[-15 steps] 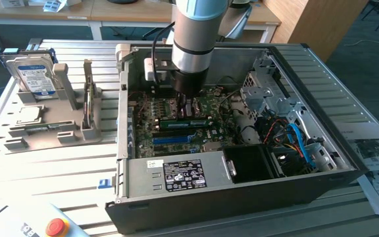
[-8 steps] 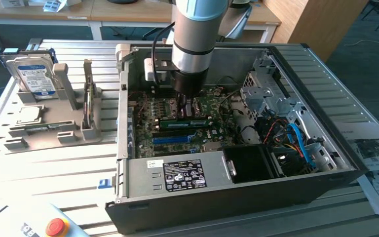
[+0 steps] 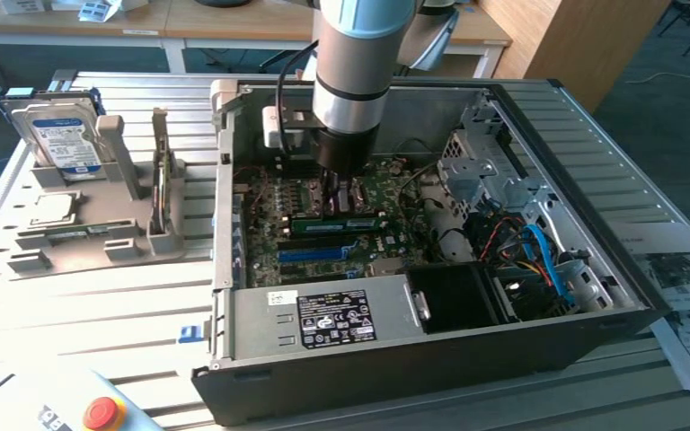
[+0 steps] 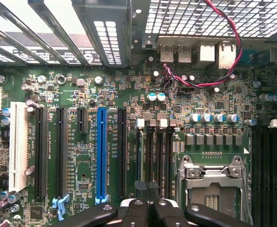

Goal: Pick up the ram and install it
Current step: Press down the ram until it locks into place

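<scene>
The open computer case [image 3: 441, 350] fills mid-frame. The arm hides much of its motherboard [image 3: 321, 247]. The gripper [image 4: 147, 208], cut off at the wrist view's edge, is closed over the ram [image 4: 139, 156], seated edge-on in its slot, barely discernible.

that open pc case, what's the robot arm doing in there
The arm's gripper is shut and lowered into the open computer case, right above the motherboard by its memory slots. A green ram stick sits across the board just below it. A hard drive waits in the grey holder outside.
</scene>
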### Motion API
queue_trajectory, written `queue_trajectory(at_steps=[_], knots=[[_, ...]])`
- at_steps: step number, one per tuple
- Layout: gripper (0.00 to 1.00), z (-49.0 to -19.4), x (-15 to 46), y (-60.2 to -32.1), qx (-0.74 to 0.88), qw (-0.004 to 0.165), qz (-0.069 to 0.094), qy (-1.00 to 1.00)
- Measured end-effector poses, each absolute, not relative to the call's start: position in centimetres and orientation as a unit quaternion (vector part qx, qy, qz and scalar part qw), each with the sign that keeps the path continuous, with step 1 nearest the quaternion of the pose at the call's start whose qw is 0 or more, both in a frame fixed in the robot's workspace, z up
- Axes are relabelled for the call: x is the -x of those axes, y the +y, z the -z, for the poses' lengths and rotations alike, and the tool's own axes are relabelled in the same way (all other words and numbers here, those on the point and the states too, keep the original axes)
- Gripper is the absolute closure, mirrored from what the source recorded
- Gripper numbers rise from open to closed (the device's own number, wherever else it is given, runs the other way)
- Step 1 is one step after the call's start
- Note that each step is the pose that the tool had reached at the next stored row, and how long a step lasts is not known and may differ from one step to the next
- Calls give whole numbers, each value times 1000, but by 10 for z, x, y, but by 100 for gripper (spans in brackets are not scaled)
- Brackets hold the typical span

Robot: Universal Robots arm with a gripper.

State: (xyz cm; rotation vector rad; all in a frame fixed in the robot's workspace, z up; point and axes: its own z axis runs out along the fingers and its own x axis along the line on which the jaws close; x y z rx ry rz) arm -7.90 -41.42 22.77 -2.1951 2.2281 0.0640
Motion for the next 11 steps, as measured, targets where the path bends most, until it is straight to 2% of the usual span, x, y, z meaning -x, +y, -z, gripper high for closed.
queue_trajectory(at_steps=[11], knots=[[90, -226, 79, -414, 702, 7, -20, 712]])
